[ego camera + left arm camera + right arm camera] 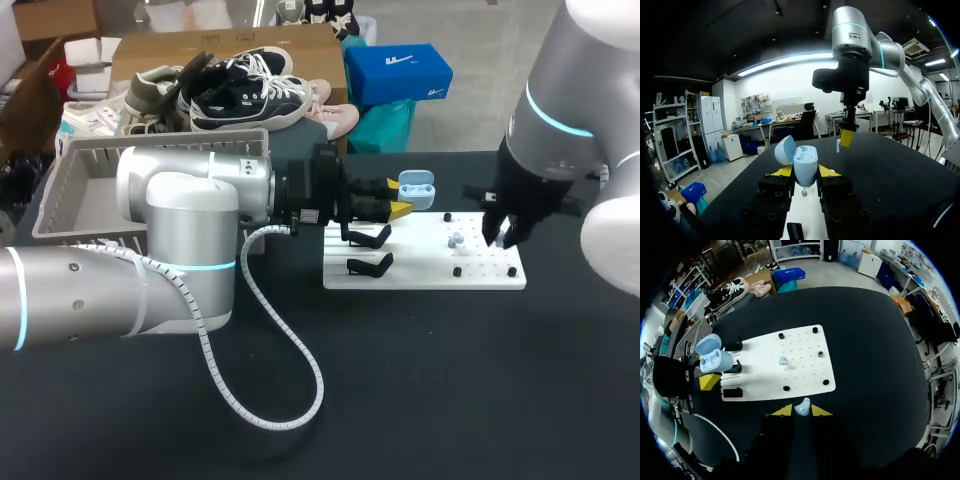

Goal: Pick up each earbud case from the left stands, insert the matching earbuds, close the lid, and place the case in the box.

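Pinched from both sides by the yellow tips of the left gripper — a pale blue earbud case, rounded and glossy, lid hinged back and standing open. Held upright above the white board, beside the black stands there. Inside the open body, as seen from the right wrist, two small recesses in the same pale blue.

Closed on a single pale blue earbud: the right gripper, one yellow tip touching it on either side. Hanging just over the board's right edge in the head view.

Lying loose near the middle of the board, a second earbud of the same blue, small and teardrop-like, among short black pegs.

At the tabletop's far left corner, a grey slatted box, partly hidden behind the left arm. Looping across the near half of the tabletop — a white coiled cable from that arm.
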